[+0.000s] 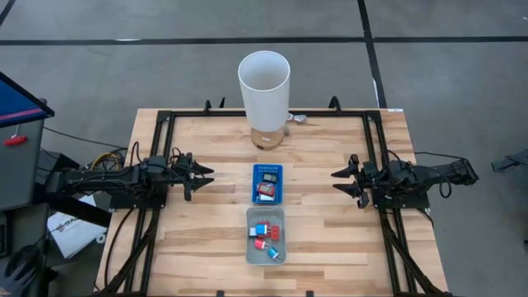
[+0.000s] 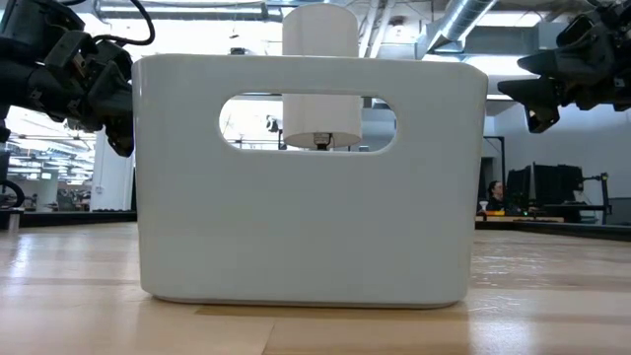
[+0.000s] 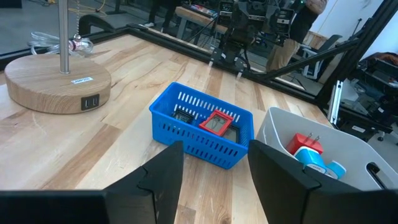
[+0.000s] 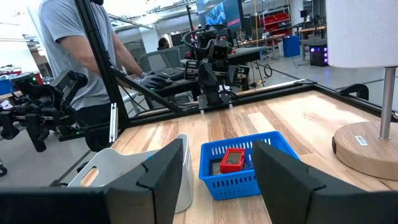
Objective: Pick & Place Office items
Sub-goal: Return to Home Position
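1 red clock [image 1: 265, 190] in 1 blue bin [image 1: 255, 183]; left gripper [image 1: 209, 176], right gripper [image 1: 337, 181] spread

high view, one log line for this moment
left arm: left of blue slotted plastic bin, jaws open | right arm: right of it, jaws open | small red rectangular clock: in bin

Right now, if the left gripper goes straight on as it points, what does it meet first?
Likely the blue bin: the high view puts it straight ahead of the open left gripper. The low view shows the gripper held high, so it might pass over the bin; depth is unclear.
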Controlling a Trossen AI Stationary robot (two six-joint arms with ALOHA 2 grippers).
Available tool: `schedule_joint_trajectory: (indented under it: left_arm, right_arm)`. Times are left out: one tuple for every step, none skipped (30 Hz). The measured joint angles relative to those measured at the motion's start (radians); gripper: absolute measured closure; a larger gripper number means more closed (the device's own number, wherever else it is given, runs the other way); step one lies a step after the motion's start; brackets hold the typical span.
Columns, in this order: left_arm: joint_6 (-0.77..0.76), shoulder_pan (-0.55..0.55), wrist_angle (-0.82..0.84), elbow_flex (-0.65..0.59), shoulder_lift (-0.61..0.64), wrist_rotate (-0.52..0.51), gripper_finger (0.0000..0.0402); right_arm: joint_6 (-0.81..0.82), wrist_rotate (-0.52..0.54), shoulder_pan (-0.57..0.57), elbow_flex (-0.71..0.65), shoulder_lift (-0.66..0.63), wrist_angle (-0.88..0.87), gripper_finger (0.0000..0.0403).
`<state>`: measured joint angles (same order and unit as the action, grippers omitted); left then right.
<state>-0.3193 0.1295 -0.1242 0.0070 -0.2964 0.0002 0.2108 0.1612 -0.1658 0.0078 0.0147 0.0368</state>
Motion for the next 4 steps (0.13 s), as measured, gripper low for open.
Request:
schedule_joint_trajectory:
  left_arm:
    - [0.000,0.000,0.000,0.000,0.000,0.000,0.0225]
    - [0.000,0.000,0.000,0.000,0.000,0.000,0.0225]
    - [0.000,0.000,0.000,0.000,0.000,0.000,0.0225]
    - [0.000,0.000,0.000,0.000,0.000,0.000,0.0225]
  right_arm:
    - [0.000,0.000,0.000,0.000,0.000,0.000,0.0218]
    - [0.000,0.000,0.000,0.000,0.000,0.000,0.0218]
    - [0.000,0.000,0.000,0.000,0.000,0.000,0.0218]
    - [0.000,0.000,0.000,0.000,0.000,0.000,0.0218]
